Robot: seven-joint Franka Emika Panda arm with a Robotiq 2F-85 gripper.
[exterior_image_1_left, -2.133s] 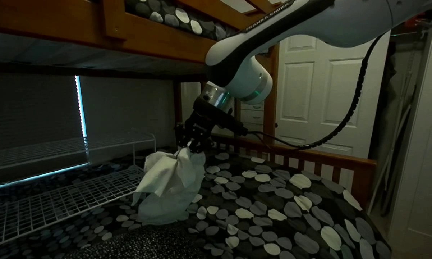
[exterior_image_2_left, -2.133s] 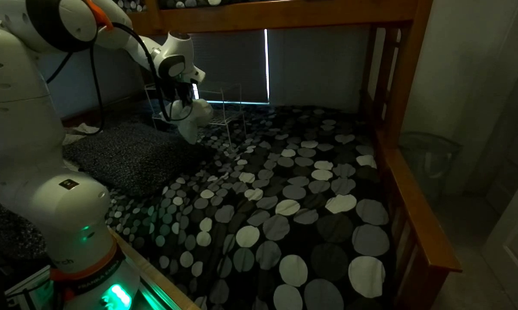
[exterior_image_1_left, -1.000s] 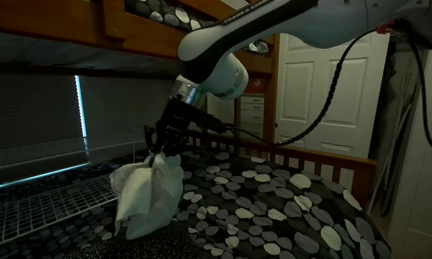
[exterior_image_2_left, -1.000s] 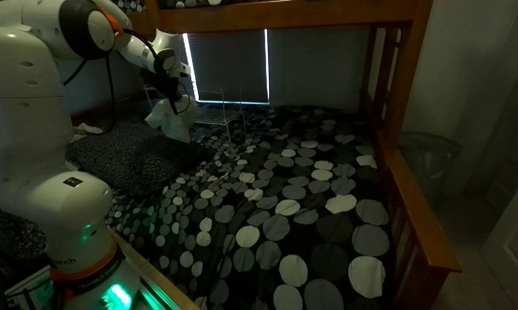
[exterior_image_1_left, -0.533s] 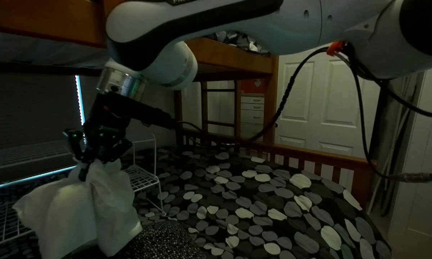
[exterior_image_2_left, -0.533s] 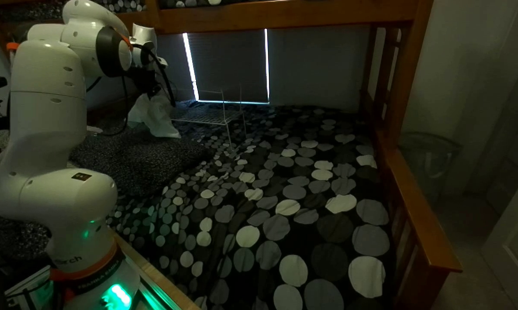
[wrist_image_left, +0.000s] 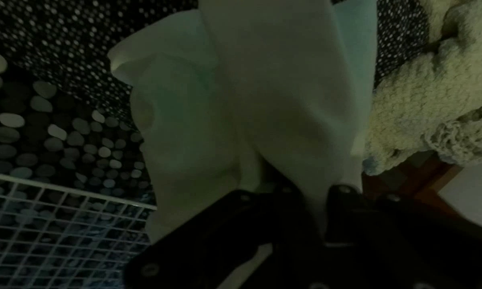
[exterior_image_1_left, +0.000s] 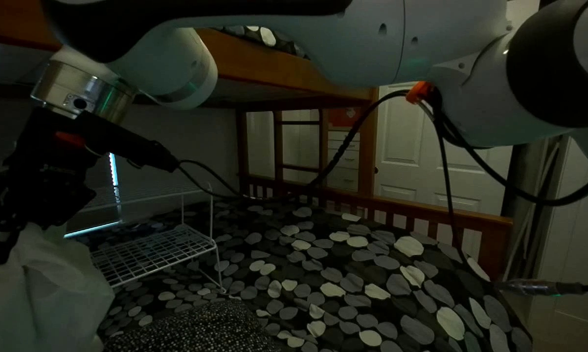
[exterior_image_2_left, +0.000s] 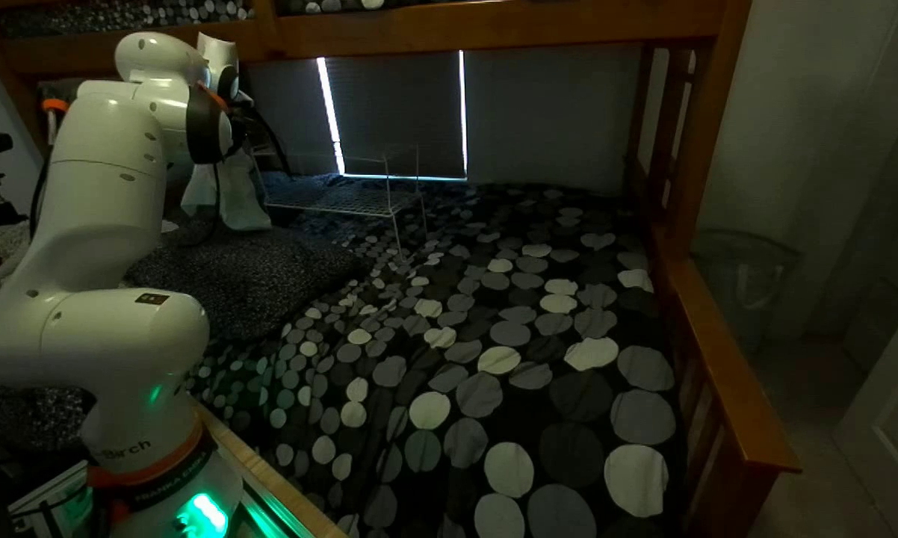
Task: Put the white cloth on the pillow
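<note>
My gripper (wrist_image_left: 315, 204) is shut on the white cloth (wrist_image_left: 241, 88), with folds of it between the fingertips in the wrist view. The cloth hangs down, bunched at the top and spread below. In the exterior views the cloth (exterior_image_2_left: 240, 198) shows at the lower left (exterior_image_1_left: 44, 288) and behind the arm. The pillow is dark with white specks (exterior_image_2_left: 255, 276) and lies on the bed; it also shows in an exterior view (exterior_image_1_left: 196, 327) and the wrist view (wrist_image_left: 64, 44). The cloth hangs over the pillow's far part; whether it touches is unclear. The gripper is mostly hidden behind the arm in an exterior view.
A white wire rack (exterior_image_1_left: 152, 254) stands on the bed beside the pillow, close to the cloth in the wrist view (wrist_image_left: 64, 241). A cream knitted fabric (wrist_image_left: 425, 96) lies on the pillow's other side. The upper bunk's wooden rail (exterior_image_2_left: 494, 28) runs above.
My gripper has carried the cloth toward the left in both exterior views, over the pillow and away from the foot-end rail. The grip on the cloth stays shut.
</note>
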